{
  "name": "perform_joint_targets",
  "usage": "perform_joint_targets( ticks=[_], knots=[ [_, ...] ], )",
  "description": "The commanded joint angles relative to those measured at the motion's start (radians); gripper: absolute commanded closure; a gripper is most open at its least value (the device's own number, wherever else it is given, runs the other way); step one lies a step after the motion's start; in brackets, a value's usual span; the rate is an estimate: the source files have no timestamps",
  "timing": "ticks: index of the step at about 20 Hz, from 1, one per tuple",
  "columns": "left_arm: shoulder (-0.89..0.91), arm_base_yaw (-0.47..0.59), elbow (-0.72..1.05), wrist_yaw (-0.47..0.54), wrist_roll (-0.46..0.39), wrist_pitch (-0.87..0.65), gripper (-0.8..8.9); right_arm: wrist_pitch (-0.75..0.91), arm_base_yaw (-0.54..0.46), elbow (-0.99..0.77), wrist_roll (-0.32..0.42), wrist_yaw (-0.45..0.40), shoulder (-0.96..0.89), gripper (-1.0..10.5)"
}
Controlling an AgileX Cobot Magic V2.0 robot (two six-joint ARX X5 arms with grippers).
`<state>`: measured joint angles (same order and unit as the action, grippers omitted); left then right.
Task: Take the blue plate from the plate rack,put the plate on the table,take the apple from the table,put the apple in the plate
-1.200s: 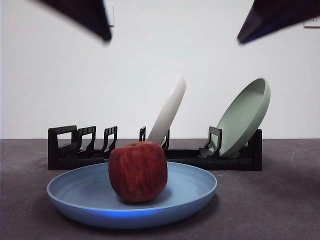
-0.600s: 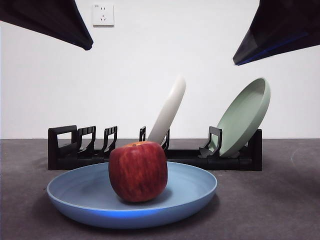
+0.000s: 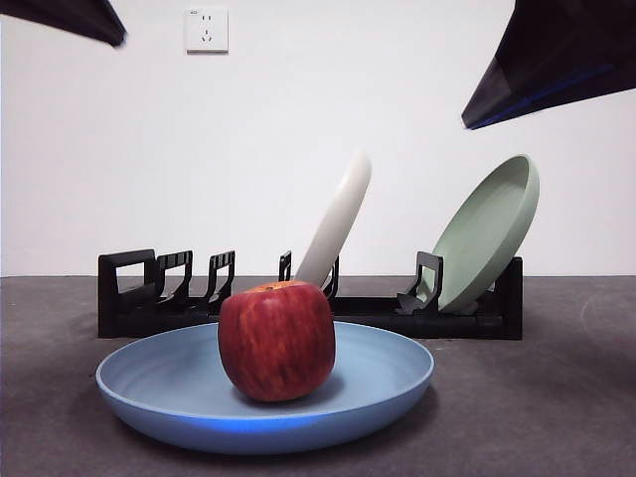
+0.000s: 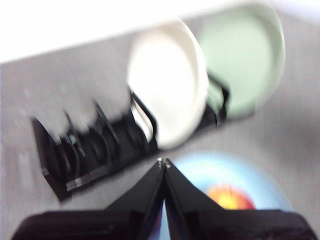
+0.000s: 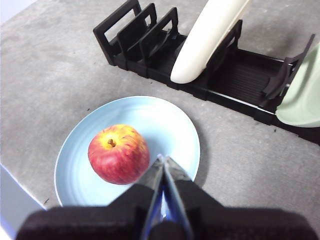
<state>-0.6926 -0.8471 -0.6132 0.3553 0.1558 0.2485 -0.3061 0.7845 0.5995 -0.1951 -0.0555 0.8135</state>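
**Apple in the plate, both hands up high — little left to spoil it**

The apple [image 3: 276,340] is sitting in the middle of the blue plate [image 3: 388,383], stem dip up, and the plate is lying flat on the counter [image 3: 556,397] just in front of the plate rack [image 3: 129,298]. Judged from how things lie, the task looks done.

The left hand [image 4: 163,163] is hanging above the rack and plate with its jaws pinched narrow, tips meeting, nothing between them. Its view is blurred, so I cannot tell exactly where it is hovering. The right hand [image 5: 161,161] is hanging off to the right of the plate, jaws likewise pressed together and gripping nothing. In the front view both arms are showing only as dark tips at the top corners, well clear of everything.

So what could go wrong now? The apple is blocky and looks settled, but it is only resting on a shallow dish; a knock to the rim could be sending it rolling toward the edge. The right hand is the one to watch, poised high to the right of the plate: any dip toward it on the way out would be clipping the fruit or the rim. Behind, the cream-white plate [image 3: 338,219] and the pale green plate [image 3: 487,234] are leaning in their slots, and a low sweep over the rack could be tipping one forward onto the blue plate.
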Motion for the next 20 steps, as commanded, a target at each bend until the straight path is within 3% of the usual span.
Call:
perform_joint_targets(
  ticks=[1,5,10,14,20],
  knots=[
    [0.091,0.153,0.102,-0.129,-0.030,-0.086,8.15,0.006,0.001,-0.012,-0.010,-0.003,-0.004,9.5],
    [0.338,0.394,0.336,-0.282,-0.031,-0.204,8.15,0.006,0.001,-0.012,-0.010,-0.003,-0.004,9.5],
    [0.593,0.592,0.531,-0.314,-0.029,-0.201,8.15,0.006,0.001,-0.012,-0.010,-0.003,-0.004,9.5],
    [0.654,0.676,0.591,-0.335,-0.038,-0.174,8.15,0.006,0.001,-0.012,-0.010,-0.003,-0.004,9.5],
    [0.691,0.723,0.594,-0.337,-0.055,-0.019,8.15,0.006,0.001,-0.012,-0.010,-0.003,-0.004,9.5]
  ],
)
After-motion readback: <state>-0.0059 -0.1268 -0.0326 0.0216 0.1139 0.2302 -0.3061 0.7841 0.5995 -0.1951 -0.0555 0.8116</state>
